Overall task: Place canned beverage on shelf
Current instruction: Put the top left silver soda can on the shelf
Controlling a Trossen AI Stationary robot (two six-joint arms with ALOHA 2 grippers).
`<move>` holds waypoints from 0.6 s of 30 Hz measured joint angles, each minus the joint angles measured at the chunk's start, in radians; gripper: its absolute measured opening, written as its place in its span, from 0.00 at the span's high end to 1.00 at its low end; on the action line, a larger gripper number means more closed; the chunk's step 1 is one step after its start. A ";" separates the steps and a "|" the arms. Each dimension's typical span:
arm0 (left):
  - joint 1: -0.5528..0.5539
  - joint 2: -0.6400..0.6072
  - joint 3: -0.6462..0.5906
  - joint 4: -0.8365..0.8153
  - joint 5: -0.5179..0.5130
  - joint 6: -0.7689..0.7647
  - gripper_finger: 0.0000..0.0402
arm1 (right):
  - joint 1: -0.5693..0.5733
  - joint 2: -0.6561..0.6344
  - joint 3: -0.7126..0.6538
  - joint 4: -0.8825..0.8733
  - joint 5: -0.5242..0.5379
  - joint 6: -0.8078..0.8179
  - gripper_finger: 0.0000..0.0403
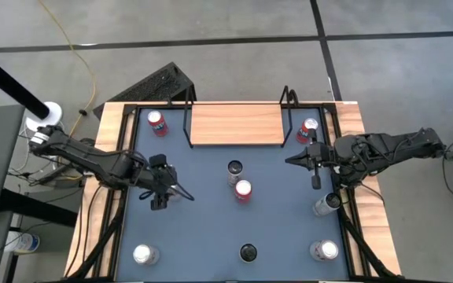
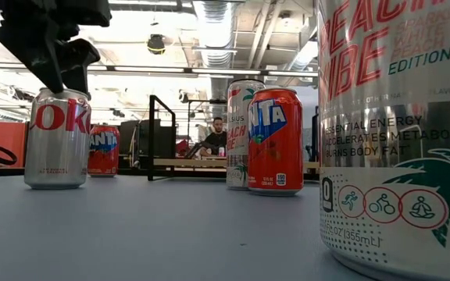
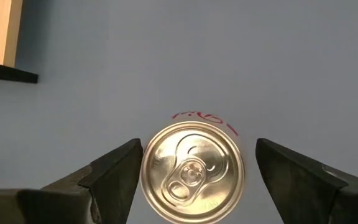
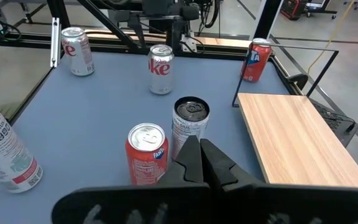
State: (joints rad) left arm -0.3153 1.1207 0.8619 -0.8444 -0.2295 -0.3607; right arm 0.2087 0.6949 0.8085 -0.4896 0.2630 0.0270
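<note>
Looking down from the high view, I see my left gripper (image 1: 162,191) over the left part of the blue table (image 1: 211,228), and my right gripper (image 1: 311,159) near the right end of the shelf (image 1: 236,124). The shelf sits at the far edge, with nothing on its wood board. A red can (image 1: 243,191) and a tall dark-topped can (image 1: 234,170) stand close together in the middle. The can under my left gripper is hidden here.

From the low view, I can see that hidden can: a silver Coke can (image 2: 57,139), with my left gripper (image 2: 53,47) right above it. The red can (image 2: 276,140) shows its orange-drink label, and a person sits far behind the shelf (image 2: 190,162).

My left wrist view shows what no other view does: the Coke can's shiny top (image 3: 192,172) sits between my two fingers (image 3: 114,177), which stand wide apart and do not touch it.

My right wrist view shows my right fingers (image 4: 204,163) pressed tight together, holding nothing. Past them stand the red can (image 4: 146,154) and the tall can (image 4: 190,126), with the shelf board (image 4: 300,140) off to one side
</note>
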 joint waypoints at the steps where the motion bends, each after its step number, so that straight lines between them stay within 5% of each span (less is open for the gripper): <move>1: 0.000 0.005 0.000 0.000 -0.001 0.000 0.25 | 0.000 0.000 0.000 0.000 0.000 0.000 1.00; 18: 0.000 0.040 -0.060 0.003 -0.029 -0.034 0.25 | 0.000 0.000 0.000 -0.005 0.000 0.000 1.00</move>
State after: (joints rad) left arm -0.3153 1.1610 0.8021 -0.8410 -0.2587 -0.3950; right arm 0.2085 0.6949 0.8085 -0.4950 0.2633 0.0271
